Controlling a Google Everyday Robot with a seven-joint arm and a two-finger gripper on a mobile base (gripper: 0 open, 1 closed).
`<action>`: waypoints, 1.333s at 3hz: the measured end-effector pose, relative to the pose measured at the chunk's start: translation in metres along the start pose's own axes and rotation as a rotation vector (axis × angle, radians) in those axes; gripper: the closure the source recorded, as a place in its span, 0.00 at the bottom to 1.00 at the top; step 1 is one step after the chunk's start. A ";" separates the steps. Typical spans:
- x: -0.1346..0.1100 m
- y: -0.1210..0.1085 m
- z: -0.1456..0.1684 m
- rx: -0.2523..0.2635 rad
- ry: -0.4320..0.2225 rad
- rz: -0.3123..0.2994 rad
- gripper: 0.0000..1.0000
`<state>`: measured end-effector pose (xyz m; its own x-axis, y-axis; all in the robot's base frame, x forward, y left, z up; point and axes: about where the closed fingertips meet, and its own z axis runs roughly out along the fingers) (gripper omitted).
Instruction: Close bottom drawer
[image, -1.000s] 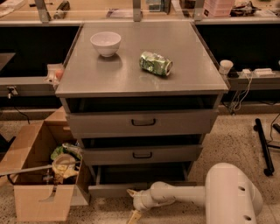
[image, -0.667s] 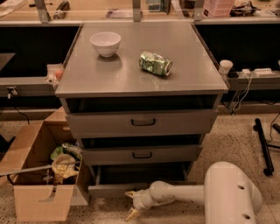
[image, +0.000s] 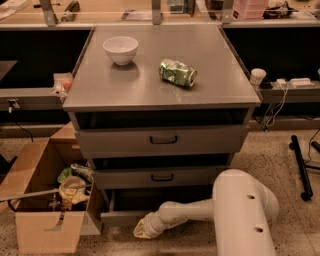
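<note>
Jaws farther left, before bottom drawer

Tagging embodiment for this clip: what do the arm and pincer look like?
The arm is glossy off-white: a fat rounded cylinder link with two small dark holes, narrowing to a slim tube with a segmented wrist. The pincer, low by the bottom drawer front, is cream-yellowish. No loose cables or markings visible.
</note>
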<state>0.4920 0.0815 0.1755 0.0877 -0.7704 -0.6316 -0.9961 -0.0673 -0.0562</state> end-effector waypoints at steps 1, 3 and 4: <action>-0.004 -0.020 0.015 0.004 0.032 -0.011 0.99; -0.003 -0.034 0.019 0.025 0.038 -0.004 0.81; -0.003 -0.034 0.019 0.025 0.038 -0.004 0.50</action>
<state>0.5256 0.0980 0.1647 0.0912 -0.7936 -0.6016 -0.9954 -0.0551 -0.0783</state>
